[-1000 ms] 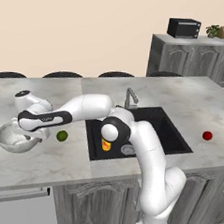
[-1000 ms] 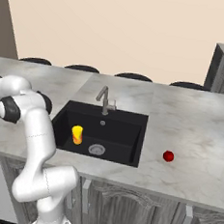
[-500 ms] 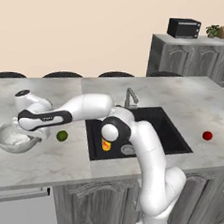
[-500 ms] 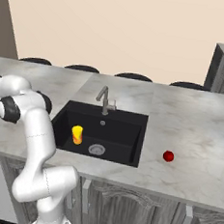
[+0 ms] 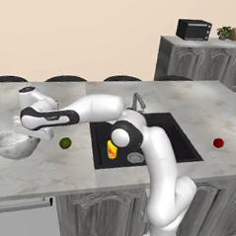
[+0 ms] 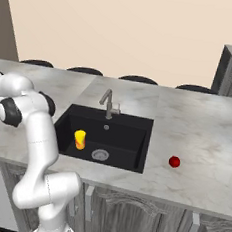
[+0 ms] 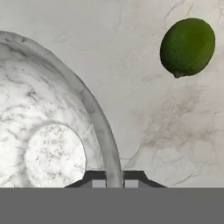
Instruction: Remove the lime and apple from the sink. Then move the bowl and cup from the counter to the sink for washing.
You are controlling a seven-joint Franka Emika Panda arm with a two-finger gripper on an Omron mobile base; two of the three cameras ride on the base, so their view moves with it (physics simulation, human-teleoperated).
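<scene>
The grey marbled surface (image 5: 72, 171) runs the width of this kitchen, with the black sink (image 5: 180, 143) set in its middle. My arm reaches far left over the bowl (image 5: 12, 145), which sits near the surface's left edge. My tool (image 7: 113, 177) straddles the bowl's rim, one fingertip inside and one outside, clamped together on it. The cup (image 6: 79, 139) stands upright in the sink beside the drain. The lime (image 7: 187, 46) lies on the surface just beside the bowl; the apple (image 6: 174, 162) rests right of the sink. In the left base view my hand hides the tips. A second ago the tool stood wider apart.
</scene>
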